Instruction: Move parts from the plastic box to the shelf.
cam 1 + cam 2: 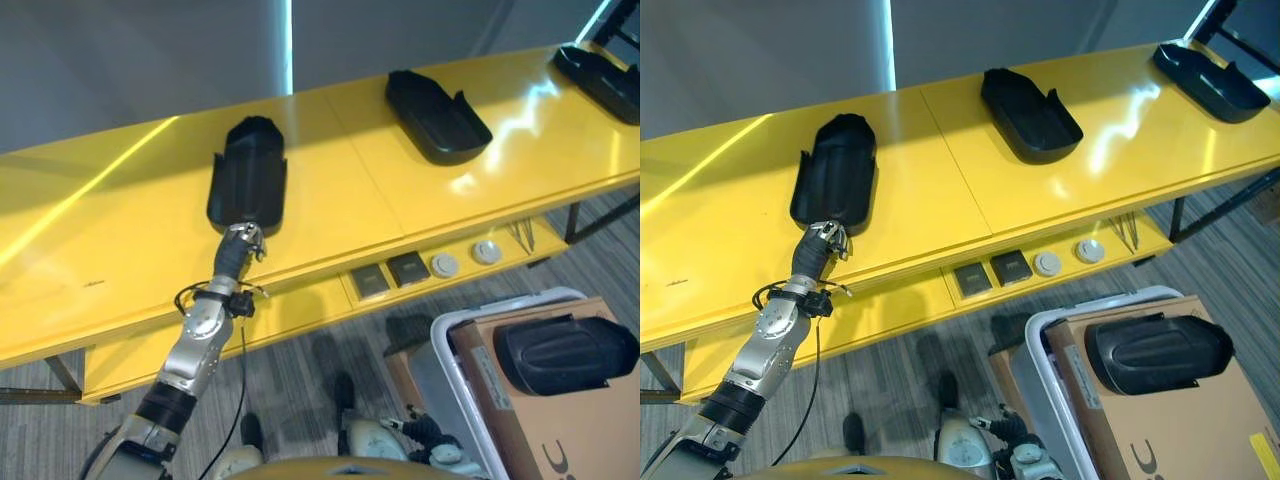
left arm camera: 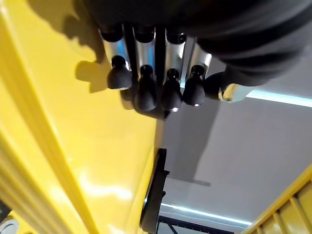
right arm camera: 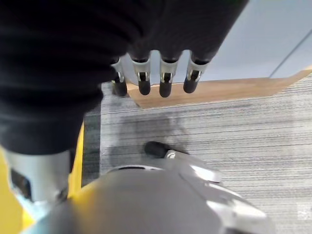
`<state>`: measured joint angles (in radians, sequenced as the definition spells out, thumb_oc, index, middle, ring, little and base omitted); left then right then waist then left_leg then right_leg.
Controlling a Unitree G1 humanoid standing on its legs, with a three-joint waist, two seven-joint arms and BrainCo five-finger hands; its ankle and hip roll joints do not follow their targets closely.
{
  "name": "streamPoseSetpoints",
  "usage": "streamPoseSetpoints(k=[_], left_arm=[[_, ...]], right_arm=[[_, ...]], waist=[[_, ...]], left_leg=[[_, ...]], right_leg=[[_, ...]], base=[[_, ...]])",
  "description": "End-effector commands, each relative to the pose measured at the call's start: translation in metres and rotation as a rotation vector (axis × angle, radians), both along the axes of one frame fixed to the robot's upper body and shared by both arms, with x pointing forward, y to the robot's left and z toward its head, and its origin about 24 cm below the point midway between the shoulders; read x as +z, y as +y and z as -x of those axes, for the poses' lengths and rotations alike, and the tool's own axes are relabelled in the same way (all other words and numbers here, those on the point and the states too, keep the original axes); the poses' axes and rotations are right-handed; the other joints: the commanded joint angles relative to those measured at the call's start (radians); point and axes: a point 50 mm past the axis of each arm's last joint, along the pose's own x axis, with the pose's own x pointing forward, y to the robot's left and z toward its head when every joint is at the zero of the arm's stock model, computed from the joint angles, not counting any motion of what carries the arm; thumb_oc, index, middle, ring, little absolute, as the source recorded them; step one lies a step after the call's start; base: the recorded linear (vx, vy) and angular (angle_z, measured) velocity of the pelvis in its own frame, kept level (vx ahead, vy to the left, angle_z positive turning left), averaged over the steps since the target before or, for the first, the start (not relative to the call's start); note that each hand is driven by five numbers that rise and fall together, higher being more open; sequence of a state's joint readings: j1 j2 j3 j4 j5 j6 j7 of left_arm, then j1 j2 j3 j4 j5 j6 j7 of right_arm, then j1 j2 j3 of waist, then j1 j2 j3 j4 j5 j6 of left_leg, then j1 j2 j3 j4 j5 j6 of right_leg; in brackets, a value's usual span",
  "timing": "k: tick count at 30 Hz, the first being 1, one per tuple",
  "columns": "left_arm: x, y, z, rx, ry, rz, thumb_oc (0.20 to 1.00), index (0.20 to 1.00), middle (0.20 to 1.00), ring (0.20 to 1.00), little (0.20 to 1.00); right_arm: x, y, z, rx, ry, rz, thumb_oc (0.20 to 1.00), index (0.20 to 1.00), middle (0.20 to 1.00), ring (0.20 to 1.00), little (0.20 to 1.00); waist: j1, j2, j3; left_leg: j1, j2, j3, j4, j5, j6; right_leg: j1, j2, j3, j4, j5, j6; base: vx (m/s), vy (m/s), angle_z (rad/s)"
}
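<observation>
three black moulded parts already lie on the yellow shelf [image 1: 120, 250]: the nearest part [image 1: 250, 175] toward the left, a second part [image 1: 436, 116] around the middle, and a third part [image 1: 600, 80] far off at the right end, all well apart from each other. a fourth part [image 1: 560, 352] is left in the plastic box [image 1: 452, 385] on the floor at the lower right, resting on brown cardboard [image 1: 545, 420] inside it, so by the look of things the job is mostly done with at least that one piece to go. the left hand [image 1: 240, 243] sits at the near end of the nearest part, right at its edge; in its wrist view the fingers [image 2: 146, 92] hang fairly straight beside the yellow surface but are closed, so it reads as still gripping the part, though from the head views it is hard to say whether the tips touch the part. the right hand [image 3: 146, 68] shows in its own wrist view, fingers straight and relaxed over grey floor [image 3: 234, 131], empty. the parts are matte black shells, elongated, rounded at one end, with raised walls and a hollow inside; the one in the box lies with its smooth domed back up. they look rigid and light.
</observation>
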<state>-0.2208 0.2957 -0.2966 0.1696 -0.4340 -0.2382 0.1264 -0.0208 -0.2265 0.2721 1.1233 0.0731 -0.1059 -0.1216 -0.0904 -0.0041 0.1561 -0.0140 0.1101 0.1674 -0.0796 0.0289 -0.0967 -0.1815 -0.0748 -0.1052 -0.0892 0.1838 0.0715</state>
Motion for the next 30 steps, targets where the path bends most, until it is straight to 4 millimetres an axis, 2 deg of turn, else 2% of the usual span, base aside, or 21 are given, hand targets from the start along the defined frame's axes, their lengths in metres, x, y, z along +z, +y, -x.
streamPoseSetpoints(k=[1,7,11,16,17,18,19,24,30], left_arm=[[0.031,0.003,-0.015,0.024,-0.148,-0.056,0.200,0.200,0.200,0.200,0.200],[0.040,-0.001,-0.016,0.021,-0.183,-0.048,0.200,0.200,0.200,0.200,0.200],[0.042,-0.003,-0.009,-0.007,-0.207,-0.055,0.200,0.200,0.200,0.200,0.200],[0.033,0.001,0.016,-0.057,-0.219,-0.123,0.200,0.200,0.200,0.200,0.200],[0.033,0.001,0.020,-0.066,-0.236,-0.156,0.297,0.297,0.297,0.297,0.297],[0.031,0.000,0.026,-0.078,-0.232,-0.163,0.931,0.931,0.931,0.931,0.931],[0.031,0.001,0.026,-0.078,-0.231,-0.163,1.000,1.000,1.000,1.000,1.000],[0.035,-0.005,0.046,-0.134,-0.279,-0.186,1.000,1.000,1.000,1.000,1.000],[0.034,-0.017,0.045,-0.169,-0.291,-0.224,1.000,1.000,1.000,1.000,1.000]], right_arm=[[0.001,0.015,-0.011,0.069,-0.032,0.014,1.000,1.000,1.000,1.000,1.000],[-0.001,0.015,-0.006,0.036,-0.016,0.008,1.000,1.000,1.000,1.000,1.000],[-0.002,0.014,-0.003,0.032,-0.007,0.012,1.000,1.000,1.000,1.000,1.000],[-0.004,0.013,0.000,0.023,0.013,0.010,1.000,1.000,1.000,1.000,1.000],[-0.004,0.012,0.001,0.022,0.018,0.010,1.000,1.000,1.000,1.000,1.000],[-0.005,0.012,0.003,0.019,0.025,0.010,1.000,1.000,1.000,1.000,1.000],[-0.005,0.012,0.004,0.019,0.026,0.010,1.000,1.000,1.000,1.000,1.000],[-0.006,0.012,0.004,0.002,0.031,0.006,1.000,1.000,1.000,1.000,1.000],[-0.006,0.011,0.007,-0.088,0.022,-0.016,1.000,1.000,1.000,1.000,1.000]], waist=[[-0.006,-0.028,0.038],[-0.005,-0.032,0.037],[0.003,-0.026,0.029],[0.027,-0.017,-0.016],[0.032,-0.017,-0.026],[0.037,-0.018,-0.035],[0.036,-0.019,-0.034],[0.052,-0.034,-0.075],[0.036,-0.054,-0.057]], left_leg=[[-0.054,0.012,-0.009,-0.008,0.037,0.014],[-0.053,0.019,-0.004,-0.008,0.037,0.011],[-0.020,0.021,-0.004,-0.008,0.028,0.009],[0.040,0.012,-0.016,-0.008,0.003,0.014],[0.049,0.010,-0.017,-0.008,-0.002,0.016],[0.060,0.007,-0.021,-0.008,-0.007,0.018],[0.061,0.007,-0.022,-0.008,-0.007,0.018],[0.108,-0.017,-0.051,-0.008,-0.032,0.037],[0.143,-0.069,-0.045,-0.008,-0.060,0.085]], right_leg=[[0.031,-0.038,0.013,0.002,-0.028,0.057],[0.034,-0.033,0.013,0.002,-0.033,0.058],[0.067,-0.033,0.007,0.002,-0.046,0.055],[0.145,-0.044,-0.014,0.002,-0.069,0.053],[0.156,-0.047,-0.018,0.002,-0.073,0.054],[0.170,-0.048,-0.023,0.002,-0.078,0.054],[0.172,-0.048,-0.024,0.002,-0.078,0.054],[0.233,-0.065,-0.041,0.005,-0.087,0.063],[0.197,-0.112,-0.005,0.123,-0.089,0.095]], base=[[-0.04,-0.031,-0.07],[0.02,-0.025,-0.04],[0.04,-0.002,-0.03],[0.05,0.025,0.09],[0.03,0.036,0.20],[0.02,0.026,0.18],[0.02,0.043,0.14],[0.00,0.080,0.21],[-0.06,0.156,0.01]])
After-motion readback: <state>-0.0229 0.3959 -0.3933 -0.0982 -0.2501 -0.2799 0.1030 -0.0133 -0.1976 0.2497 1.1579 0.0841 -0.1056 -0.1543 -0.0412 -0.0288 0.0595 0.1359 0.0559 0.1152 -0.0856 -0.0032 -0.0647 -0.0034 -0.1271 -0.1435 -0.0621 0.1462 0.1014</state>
